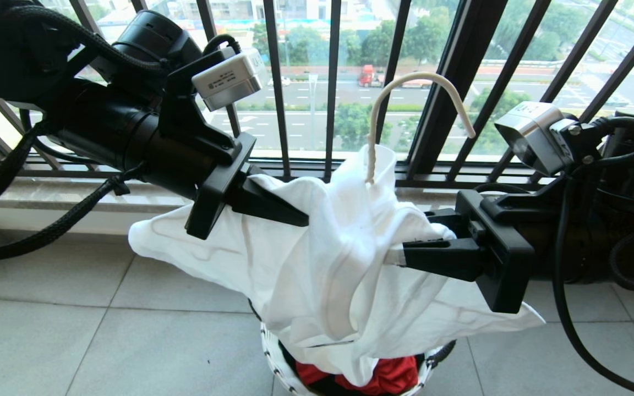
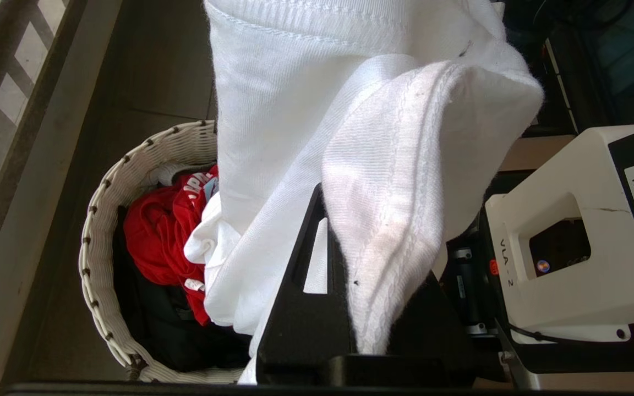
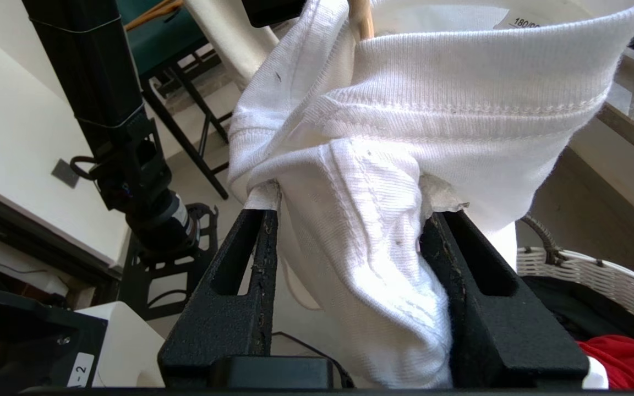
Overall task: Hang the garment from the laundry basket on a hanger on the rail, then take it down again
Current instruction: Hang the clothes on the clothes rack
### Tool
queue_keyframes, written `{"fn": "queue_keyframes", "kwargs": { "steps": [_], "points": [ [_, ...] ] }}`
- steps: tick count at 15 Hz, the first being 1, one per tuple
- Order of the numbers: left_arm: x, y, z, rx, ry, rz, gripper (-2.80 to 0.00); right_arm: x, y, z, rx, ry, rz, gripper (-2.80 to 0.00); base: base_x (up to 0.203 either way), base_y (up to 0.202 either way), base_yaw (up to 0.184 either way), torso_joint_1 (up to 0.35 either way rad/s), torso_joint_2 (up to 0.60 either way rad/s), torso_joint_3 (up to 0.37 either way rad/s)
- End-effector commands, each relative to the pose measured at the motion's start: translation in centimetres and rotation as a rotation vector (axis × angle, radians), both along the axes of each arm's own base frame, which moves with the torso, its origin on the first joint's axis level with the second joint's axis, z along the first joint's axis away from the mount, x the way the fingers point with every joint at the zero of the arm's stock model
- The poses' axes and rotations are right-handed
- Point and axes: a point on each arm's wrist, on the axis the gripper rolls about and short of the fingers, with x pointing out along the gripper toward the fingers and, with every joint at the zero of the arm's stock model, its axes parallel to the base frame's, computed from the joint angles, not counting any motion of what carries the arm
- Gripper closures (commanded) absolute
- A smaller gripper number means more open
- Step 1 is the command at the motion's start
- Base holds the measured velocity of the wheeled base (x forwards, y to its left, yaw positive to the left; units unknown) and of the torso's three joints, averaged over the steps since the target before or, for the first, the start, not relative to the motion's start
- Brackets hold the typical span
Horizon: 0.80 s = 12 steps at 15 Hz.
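Grey tiled floor (image 1: 102,330), black window railing (image 1: 275,82) behind.

right gripper (image 3: 350,236): fingers spread, apart | garment (image 3: 405,110): white ribbed fold bunched between them, rising to 12 o'clock | hanger (image 3: 361,16): cream stem at 12 | laundry basket (image 3: 581,272): rim at 4 o'clock, red cloth (image 3: 625,357) inside

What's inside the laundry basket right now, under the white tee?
In the laundry basket: a red garment on top of a black one. The white T-shirt hangs over the middle, so anything beneath its folds, and the basket's bottom, is hidden.
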Motion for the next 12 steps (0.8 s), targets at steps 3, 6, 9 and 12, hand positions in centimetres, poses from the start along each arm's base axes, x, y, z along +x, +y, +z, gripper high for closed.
{"fn": "queue_keyframes", "kwargs": {
  "steps": [3,6,9,12],
  "points": [
    [0.1,0.6,-0.6,-0.025,-0.004,0.009,0.0,0.6,-0.3,0.1,0.003,-0.002,-0.021,-2.8,0.0,0.0,0.0,0.0,0.0,0.0],
    [0.8,1.3,-1.9,-0.104,0.05,-0.012,0.0,1.0,-0.1,-0.2,-0.005,0.008,-0.036,-2.8,0.0,0.0,0.0,0.0,0.0,0.0],
    [2.0,1.5,-3.9,-0.169,0.048,-0.033,0.0,1.8,0.3,-0.5,-0.013,0.018,-0.055,-2.8,0.0,0.0,0.0,0.0,0.0,0.0],
    [2.6,1.6,-5.2,-0.208,0.033,-0.045,0.0,2.7,0.8,-0.8,-0.022,0.025,-0.097,-2.8,0.0,0.0,0.0,0.0,0.0,0.0]
  ]
}}
